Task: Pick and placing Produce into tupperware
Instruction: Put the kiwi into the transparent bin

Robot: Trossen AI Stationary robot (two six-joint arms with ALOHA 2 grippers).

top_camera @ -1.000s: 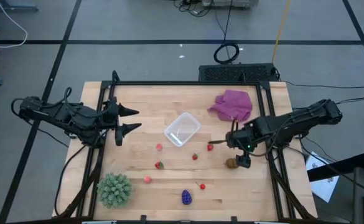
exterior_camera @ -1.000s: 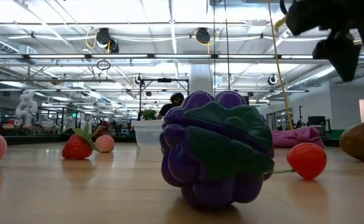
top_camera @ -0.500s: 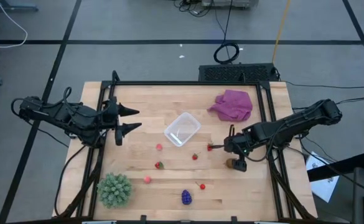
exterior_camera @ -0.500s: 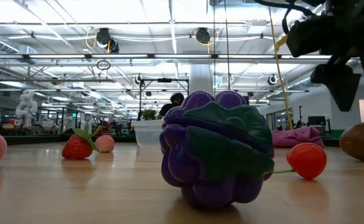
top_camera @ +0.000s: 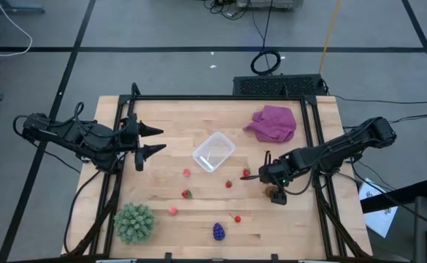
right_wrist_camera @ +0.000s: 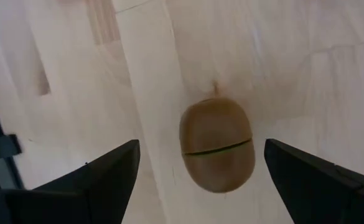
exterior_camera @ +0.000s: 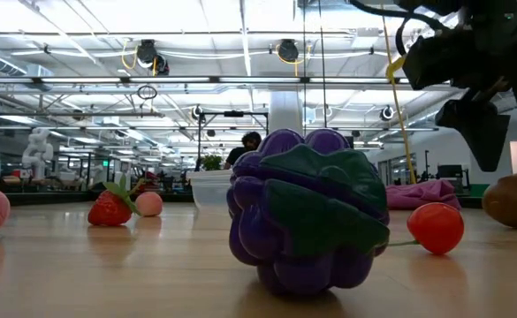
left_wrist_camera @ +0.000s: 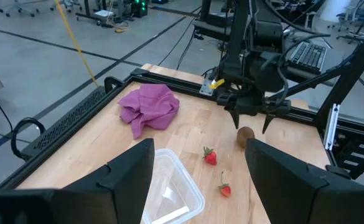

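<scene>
Sitting mid-counter, the clear tupperware (top_camera: 214, 151) holds no produce. The right gripper (top_camera: 270, 179) hangs with fingers spread wide directly over the brown oval (right_wrist_camera: 218, 145), not touching it. The left gripper (top_camera: 153, 140) waits at the counter's left side, fingers apart and holding nothing; berries and the grape bunch (top_camera: 218, 231) lie loose on the counter (top_camera: 177, 117).

Wooden table (top_camera: 198, 117) holds brown oval (top_camera: 271, 192) right under right gripper (top_camera: 271, 180), strawberries (top_camera: 246, 173) just beside it, clear tub (top_camera: 214, 153) and grape bunch (top_camera: 218, 231) farther off, magenta cloth (top_camera: 273, 123) behind, green spiky ball (top_camera: 134, 222) far across.
</scene>
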